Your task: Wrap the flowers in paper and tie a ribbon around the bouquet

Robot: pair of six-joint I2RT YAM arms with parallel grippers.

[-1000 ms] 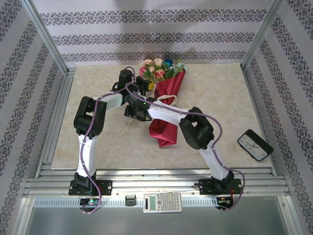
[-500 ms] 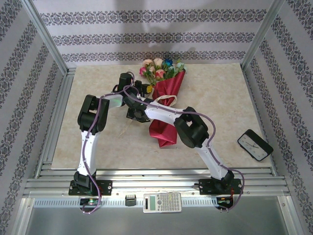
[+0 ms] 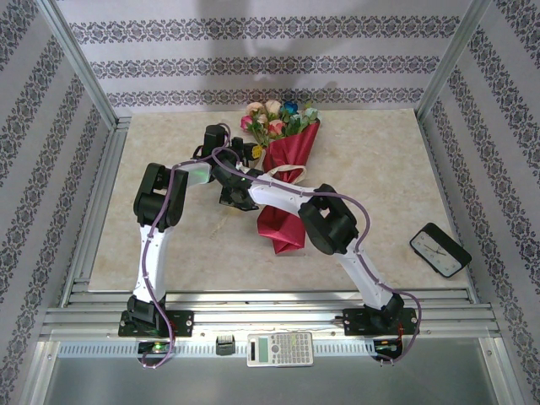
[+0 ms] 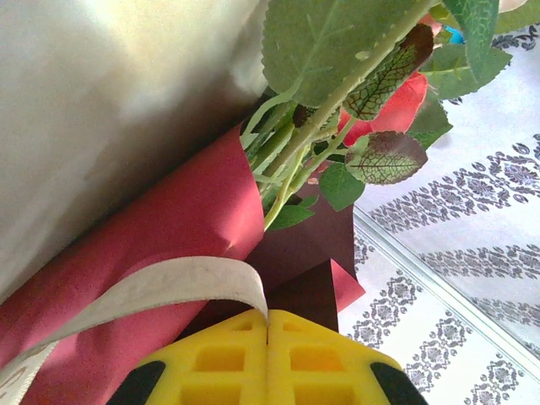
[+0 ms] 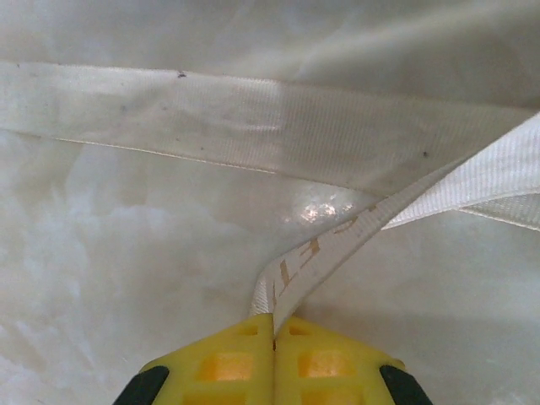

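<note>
The bouquet (image 3: 287,181) lies on the table in the top view, a red paper (image 3: 283,224) cone with the flowers (image 3: 274,114) at its far end. A cream ribbon (image 3: 285,173) crosses the cone's middle. My left gripper (image 3: 253,155) sits at the cone's left edge. In the left wrist view it (image 4: 268,319) is shut on the ribbon (image 4: 160,288), which runs over the red paper (image 4: 169,215) below the green stems (image 4: 304,143). My right gripper (image 3: 229,198) is left of the cone, low over the table. Its jaws (image 5: 274,327) are shut on a printed ribbon strand (image 5: 325,251).
A black clock (image 3: 440,250) lies at the table's right front. A calculator (image 3: 280,348) and a small black block (image 3: 224,344) rest on the front rail. Metal frame posts and patterned walls close in the table (image 3: 380,169). A second ribbon strand (image 5: 253,118) lies flat across the marble.
My right gripper has shut on the ribbon strand. Both arms came down slightly and are still moving slowly.
</note>
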